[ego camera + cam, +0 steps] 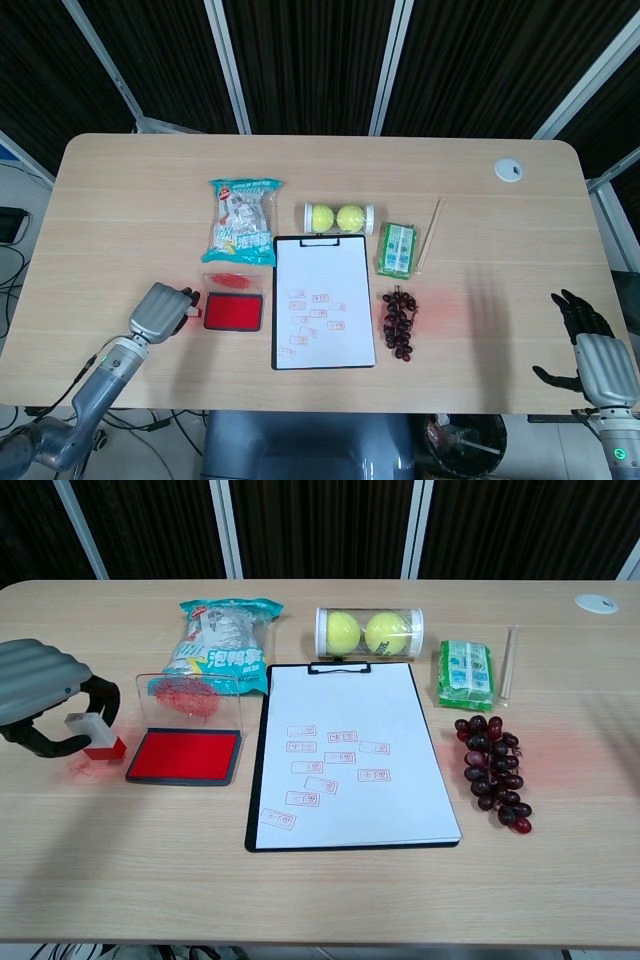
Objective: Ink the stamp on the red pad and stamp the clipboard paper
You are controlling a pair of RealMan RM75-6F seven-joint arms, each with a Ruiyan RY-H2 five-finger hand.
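My left hand [45, 695] [160, 310] grips the stamp [95, 735], a clear block with a red base, lifted just above the table left of the red ink pad [185, 755] [233, 312]. The pad's clear lid [190, 700] stands upright behind it. The black clipboard [255, 780] [277, 300] carries white paper [345, 720] with several red stamp marks [340, 737]. My right hand [590, 350] rests open at the table's front right edge, far from everything and seen only in the head view.
A snack bag [222, 645] lies behind the pad. A clear tube with two tennis balls [368, 633] sits above the clipboard. A green packet [466, 674], chopsticks [508, 660] and dark grapes [492, 770] lie to its right. A white disc [597, 603] sits far right.
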